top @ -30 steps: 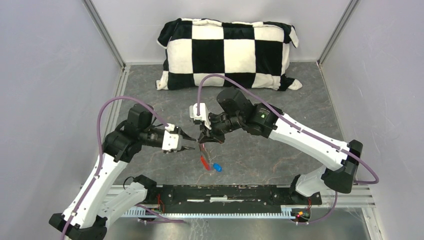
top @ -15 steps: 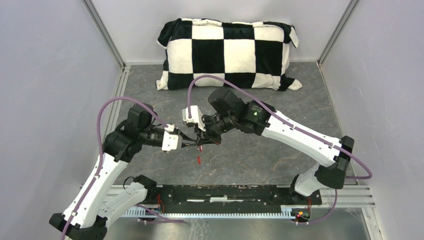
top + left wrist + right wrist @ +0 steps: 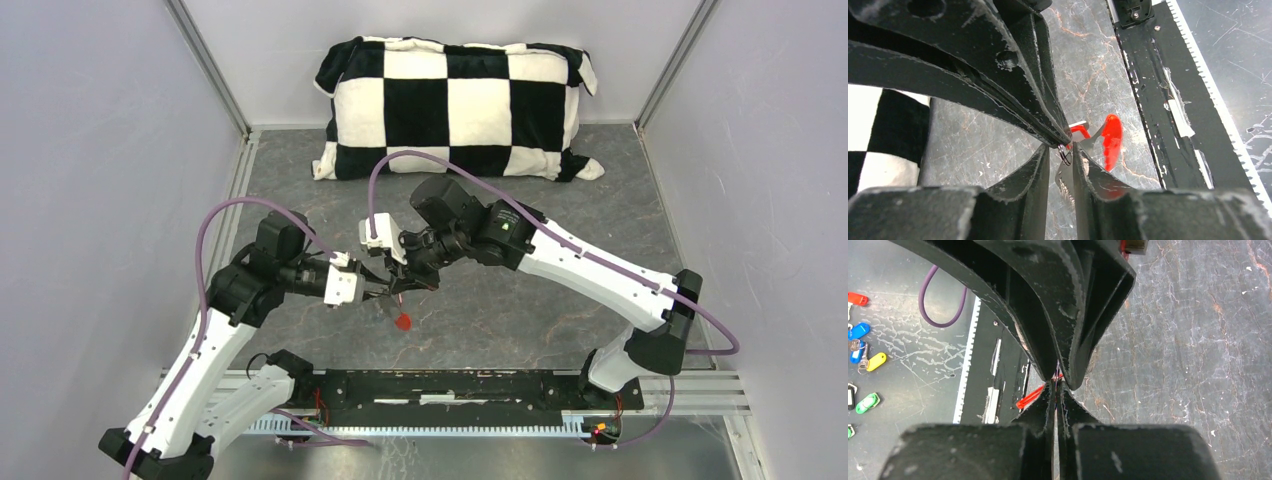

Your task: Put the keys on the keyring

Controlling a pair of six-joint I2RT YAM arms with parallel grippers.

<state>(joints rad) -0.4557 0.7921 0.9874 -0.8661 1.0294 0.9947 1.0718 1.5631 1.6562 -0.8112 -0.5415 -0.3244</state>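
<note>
Grey marbled counter (image 3: 560,300) is filling my overhead view, with a black-and-white checked pillow (image 3: 455,100) lying along the back wall. Starting on the left, I am seeing the left arm stretching in toward the middle. Its left claw (image 3: 378,293) is pointing right. In its wrist view the fingers (image 3: 1040,175) are standing slightly apart, with a small wire keyring (image 3: 1064,154) sitting in the gap at their tips. I cannot tell whether they are gripping it.

The keys (image 3: 401,319) are hanging just under the spot where the two claws are meeting. They are showing mostly as a red tag (image 3: 1112,135), with a red-and-white tag (image 3: 1079,129) just beside it.

The right claw (image 3: 402,286) is angling down, tip to tip against the left one. In its own wrist view its fingers (image 3: 1038,415) are pressing together on a thin sliver of metal from the keys. Farther right, the right arm is running back to its base at the counter's near edge.
</note>
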